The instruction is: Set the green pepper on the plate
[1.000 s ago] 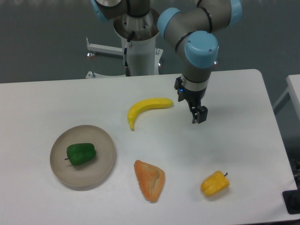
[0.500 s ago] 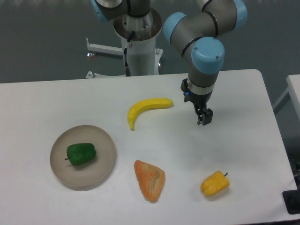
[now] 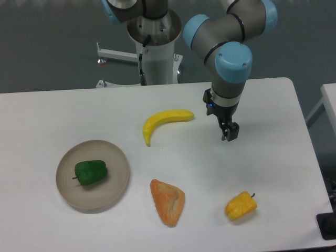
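Observation:
The green pepper [image 3: 91, 172] lies on its side in the middle of the grey-beige plate [image 3: 116, 157] at the table's front left. My gripper [image 3: 230, 134] hangs over the table right of centre, far from the plate and to the right of the banana. It holds nothing. Its fingers look close together, but the view does not show clearly whether they are shut.
A yellow banana [image 3: 164, 122] lies near the table's centre. An orange wedge of food [image 3: 168, 201] lies at the front centre. A yellow pepper [image 3: 241, 206] lies at the front right. The robot's white base [image 3: 155, 55] stands behind the table's far edge.
My gripper has moved a little to the right since a second ago, then stopped. The pepper and plate have not moved.

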`<state>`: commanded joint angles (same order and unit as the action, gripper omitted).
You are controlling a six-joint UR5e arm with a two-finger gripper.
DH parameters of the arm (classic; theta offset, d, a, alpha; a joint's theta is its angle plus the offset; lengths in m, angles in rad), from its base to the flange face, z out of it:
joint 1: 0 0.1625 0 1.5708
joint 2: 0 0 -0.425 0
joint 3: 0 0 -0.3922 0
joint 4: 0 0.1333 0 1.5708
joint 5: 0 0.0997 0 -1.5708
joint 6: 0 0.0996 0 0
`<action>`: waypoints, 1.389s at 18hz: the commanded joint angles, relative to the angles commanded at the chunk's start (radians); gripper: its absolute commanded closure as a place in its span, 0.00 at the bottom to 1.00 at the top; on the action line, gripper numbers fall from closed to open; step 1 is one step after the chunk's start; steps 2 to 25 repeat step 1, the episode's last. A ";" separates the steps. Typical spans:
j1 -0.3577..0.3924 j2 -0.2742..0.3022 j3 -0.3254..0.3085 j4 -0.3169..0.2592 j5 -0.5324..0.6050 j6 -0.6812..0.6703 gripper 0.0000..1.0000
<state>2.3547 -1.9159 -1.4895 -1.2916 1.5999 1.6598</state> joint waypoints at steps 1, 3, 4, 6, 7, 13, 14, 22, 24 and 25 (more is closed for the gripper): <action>0.000 0.000 -0.002 0.000 0.002 0.002 0.00; 0.000 0.000 -0.002 0.000 0.002 0.002 0.00; 0.000 0.000 -0.002 0.000 0.002 0.002 0.00; 0.000 0.000 -0.002 0.000 0.002 0.002 0.00; 0.000 0.000 -0.002 0.000 0.002 0.002 0.00; 0.000 0.000 -0.002 0.000 0.002 0.002 0.00; 0.000 0.000 -0.002 0.000 0.002 0.002 0.00; 0.000 0.000 -0.002 0.000 0.002 0.002 0.00; 0.000 0.000 -0.002 0.000 0.002 0.002 0.00; 0.000 0.000 -0.002 0.000 0.002 0.002 0.00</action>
